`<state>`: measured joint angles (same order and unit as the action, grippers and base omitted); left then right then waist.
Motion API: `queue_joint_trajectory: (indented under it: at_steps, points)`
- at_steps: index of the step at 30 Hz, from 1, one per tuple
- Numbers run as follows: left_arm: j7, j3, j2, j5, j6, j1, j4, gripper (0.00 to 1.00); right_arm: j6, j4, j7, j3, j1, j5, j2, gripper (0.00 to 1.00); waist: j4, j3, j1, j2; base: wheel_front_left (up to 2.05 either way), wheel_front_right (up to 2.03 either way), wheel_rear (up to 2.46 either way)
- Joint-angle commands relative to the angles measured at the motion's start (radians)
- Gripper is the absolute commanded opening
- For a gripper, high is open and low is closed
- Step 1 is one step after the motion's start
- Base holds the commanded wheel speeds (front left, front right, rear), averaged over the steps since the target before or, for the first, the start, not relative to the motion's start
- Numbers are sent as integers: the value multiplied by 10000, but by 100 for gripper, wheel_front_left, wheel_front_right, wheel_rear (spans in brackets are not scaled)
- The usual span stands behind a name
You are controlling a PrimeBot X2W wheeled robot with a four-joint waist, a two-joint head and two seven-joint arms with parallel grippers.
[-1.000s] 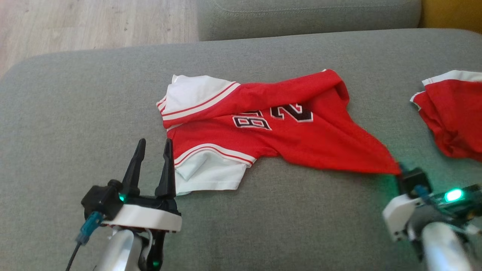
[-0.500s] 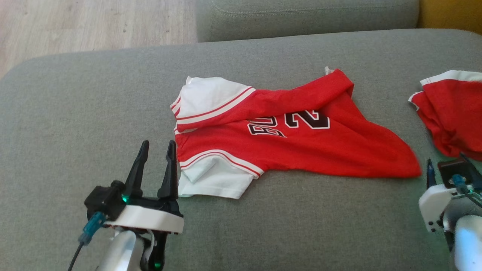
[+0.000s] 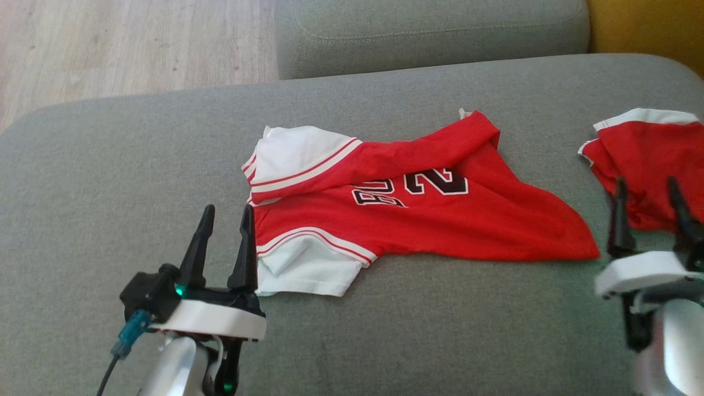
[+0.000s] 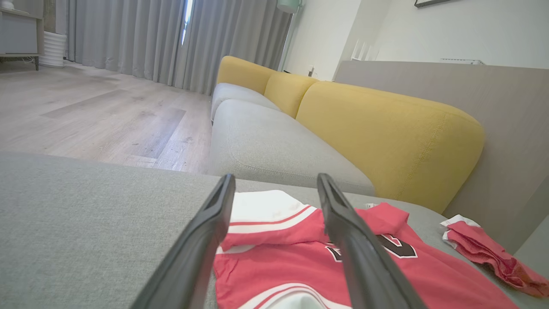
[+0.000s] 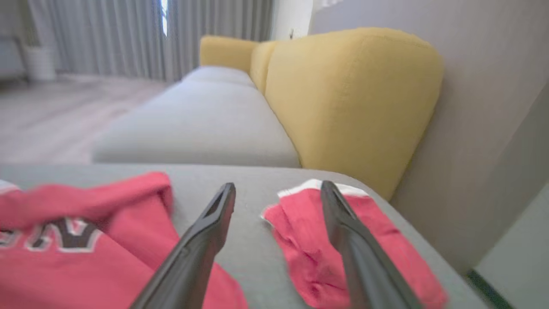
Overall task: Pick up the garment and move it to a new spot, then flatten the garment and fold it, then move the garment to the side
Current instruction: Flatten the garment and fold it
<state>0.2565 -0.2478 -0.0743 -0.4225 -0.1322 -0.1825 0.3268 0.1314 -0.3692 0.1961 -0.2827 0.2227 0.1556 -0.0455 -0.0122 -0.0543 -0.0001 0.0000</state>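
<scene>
Head view: the red jersey [image 3: 418, 220] lies mid-seat on the grey sofa cushion [image 3: 110, 181], number side up but not flat. Its far edge is folded over onto the body, one white sleeve sits far-left and the other near-left, and the hem runs out to a point on the right.

The left claw [image 3: 227, 210] is wide and empty, fingers just beside the near-left sleeve. That's prob. the spot to take that sleeve or side for spreading. The right claw [image 3: 646, 182] is also spread wide with nothing in it, just right of the hem point. Its tips sit in front of a second red piece [image 3: 643, 148] at the far right; they don't touch it.

With both claws at opposite ends of the jersey, I'd judge the move step done and flattening next — the rolled far edge needs pulling out first.

Risk: the right claw is well higher than the other red piece but could snag the wrong cloth if it comes down there.
</scene>
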Motion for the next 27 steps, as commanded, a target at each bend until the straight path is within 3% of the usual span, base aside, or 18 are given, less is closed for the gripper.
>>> queue_joint_trajectory:
  at_steps: [1, 6, 9, 20, 27]
  points:
    - [53, 418, -142, 25, 16, -286, -363, 100, -7, 473, 227, 611, 266, -499, -52, 100, -11, 12, 1, 0, 0, 0, 0]
    - [53, 468, -126, 72, 16, -161, -455, 100, -7, 1037, 556, 1761, -394, -2276, -50, 100, -21, 48, 1, 0, 0, 0, 0]
    - [53, 468, -108, 76, 15, -36, -438, 100, -7, 1018, 608, 2255, -836, -2743, -49, 100, -13, 65, 1, 0, 0, 0, 0]
    - [-49, 75, -112, -67, 16, -26, 119, 100, -7, 912, 653, 2459, -1038, -3013, -48, 100, 45, 17, 1, 0, 0, 0, 0]
    - [-1223, -212, -249, 23, 267, -72, 984, 100, -7, 972, 655, 2323, -1021, -3020, -48, 100, -5, -7, 1, 0, 0, 0, 0]
